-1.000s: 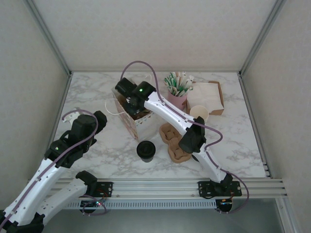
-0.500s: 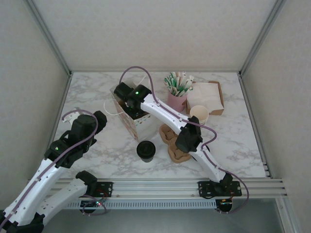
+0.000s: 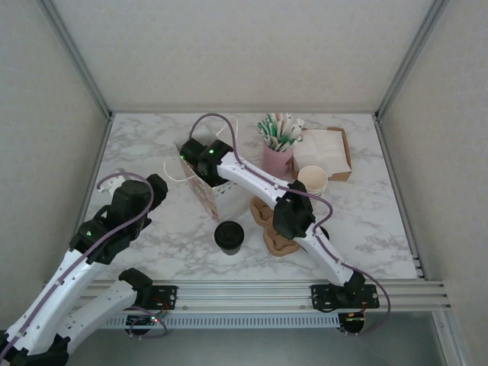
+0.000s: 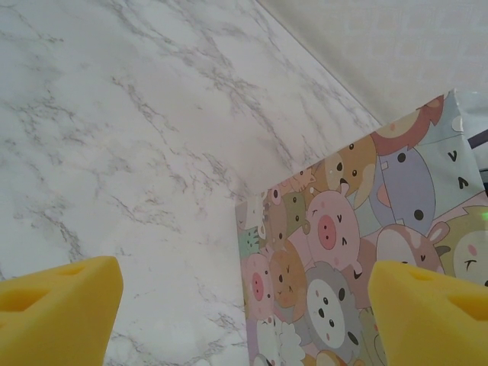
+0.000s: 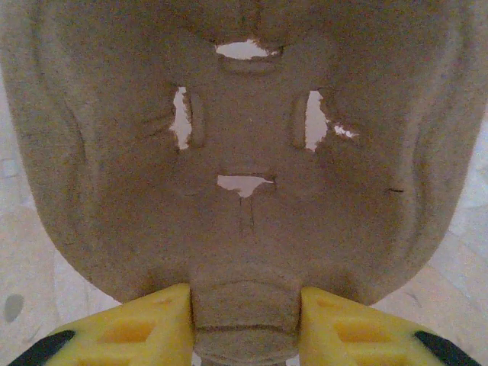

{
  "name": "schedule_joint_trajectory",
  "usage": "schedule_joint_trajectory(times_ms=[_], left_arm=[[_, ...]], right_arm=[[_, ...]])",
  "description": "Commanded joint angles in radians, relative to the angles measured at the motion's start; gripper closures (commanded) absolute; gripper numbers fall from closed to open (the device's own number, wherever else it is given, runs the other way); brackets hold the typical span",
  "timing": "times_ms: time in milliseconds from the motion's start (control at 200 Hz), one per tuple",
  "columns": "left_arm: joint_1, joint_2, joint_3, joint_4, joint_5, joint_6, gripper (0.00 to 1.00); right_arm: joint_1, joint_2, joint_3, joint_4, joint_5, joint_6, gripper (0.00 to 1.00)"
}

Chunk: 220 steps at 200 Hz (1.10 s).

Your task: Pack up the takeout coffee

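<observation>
Right jaws clamp a pulp carrier (image 5: 244,152); its edges are cropped.

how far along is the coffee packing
Early. The cartoon bag stands ready on the table. In hand: the right hand grips a pulp cup carrier, its arm reaching over the bag. Left to do: the lidded takeout coffee sits on the table in front of the bag, untouched. The left hand hangs open beside the bag.

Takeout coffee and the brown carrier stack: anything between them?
Nothing. Top external view shows just a narrow bare strip of marble table between the takeout coffee and the carrier stack.
</observation>
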Motion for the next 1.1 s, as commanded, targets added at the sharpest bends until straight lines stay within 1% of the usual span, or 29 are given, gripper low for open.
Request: schedule_joint_trajectory(times_ms=[0, 270, 430, 546, 726, 906, 1096], left_arm=[[-0.004, -0.013, 0.000, -0.038, -0.014, -0.010, 0.16], [-0.004, -0.022, -0.001, -0.042, -0.013, -0.012, 0.16], [-0.004, -0.021, 0.001, -0.046, -0.014, -0.012, 0.16], [-0.004, -0.019, 0.001, -0.046, -0.014, -0.015, 0.16], [-0.004, -0.017, 0.001, -0.045, -0.005, -0.016, 0.16], [-0.004, -0.018, 0.000, -0.046, -0.002, -0.018, 0.16], [-0.004, -0.021, -0.011, -0.047, 0.009, -0.024, 0.15]], right_arm=[[-0.006, 0.029, -0.020, 0.016, -0.006, 0.020, 0.62], [-0.007, 0.039, -0.021, 0.024, -0.006, 0.030, 0.58], [-0.008, 0.016, -0.017, 0.028, 0.002, 0.036, 0.49], [-0.008, -0.009, -0.016, 0.033, 0.010, 0.036, 0.46], [-0.008, -0.035, -0.002, 0.028, 0.018, 0.038, 0.44], [-0.007, -0.063, 0.054, -0.002, 0.025, 0.043, 0.43], [-0.006, -0.157, 0.070, 0.017, 0.025, 0.036, 0.42]])
